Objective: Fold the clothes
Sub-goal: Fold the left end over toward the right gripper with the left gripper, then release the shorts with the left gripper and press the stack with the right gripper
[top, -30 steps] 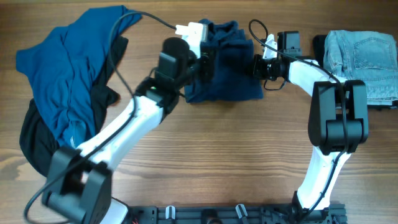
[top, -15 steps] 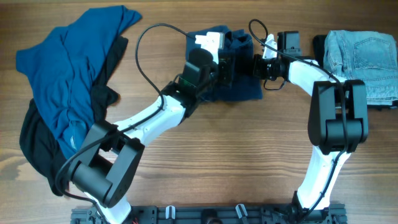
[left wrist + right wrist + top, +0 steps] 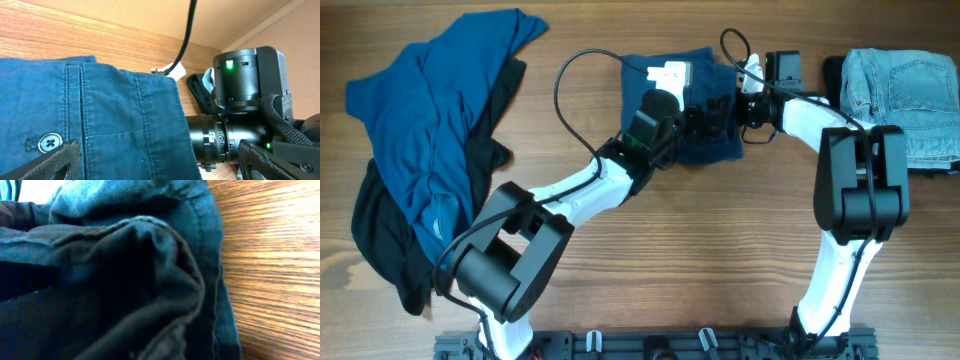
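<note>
Presently left gripper (image 3: 155,165) gapes over navy shorts (image 3: 100,115); right gripper (image 3: 732,106) pinches their edge.

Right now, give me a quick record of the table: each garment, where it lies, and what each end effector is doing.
navy shorts: compact bundle, far centre of the table
blue shirt: spread loose, far left
black garment: partly under the shirt, left side
light-wash jeans: folded, far right
left end effector: open, fingers wide apart just above the shorts
right end effector: shut at the shorts' right edge; whether it pinches cloth cannot be told
</note>
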`<state>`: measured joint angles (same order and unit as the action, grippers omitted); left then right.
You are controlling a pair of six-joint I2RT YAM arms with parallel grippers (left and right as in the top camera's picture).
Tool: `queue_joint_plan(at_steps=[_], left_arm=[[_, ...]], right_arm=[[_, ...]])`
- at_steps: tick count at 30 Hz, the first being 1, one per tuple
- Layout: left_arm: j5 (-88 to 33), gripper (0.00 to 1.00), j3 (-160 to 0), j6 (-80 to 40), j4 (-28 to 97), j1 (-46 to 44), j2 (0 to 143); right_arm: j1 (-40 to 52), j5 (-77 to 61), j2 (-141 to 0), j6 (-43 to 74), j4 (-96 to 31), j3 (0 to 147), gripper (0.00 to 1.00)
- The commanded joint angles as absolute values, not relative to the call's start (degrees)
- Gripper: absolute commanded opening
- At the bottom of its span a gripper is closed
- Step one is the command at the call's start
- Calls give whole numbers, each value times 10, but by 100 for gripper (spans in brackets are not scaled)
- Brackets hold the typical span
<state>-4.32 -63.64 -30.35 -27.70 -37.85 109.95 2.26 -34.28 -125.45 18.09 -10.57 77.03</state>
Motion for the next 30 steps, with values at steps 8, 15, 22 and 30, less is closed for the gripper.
queue_joint_plan(at_steps=[8,15,22,30], left_arm=[[-40,100,-639,-302,-260,-366,1081],[-25,100,-639,-288,-140,-330,1063],[-25,100,-639,-288,-39,-263,966],[-24,100,-639,-287,116,-182,886]], right_arm=[[-93,-365,-1146,157,-157,761,5],[-103,-387,-1079,93,-230,761,42],[-102,-476,-1076,89,-229,761,57],[-50,-549,-1066,0,-189,762,58]])
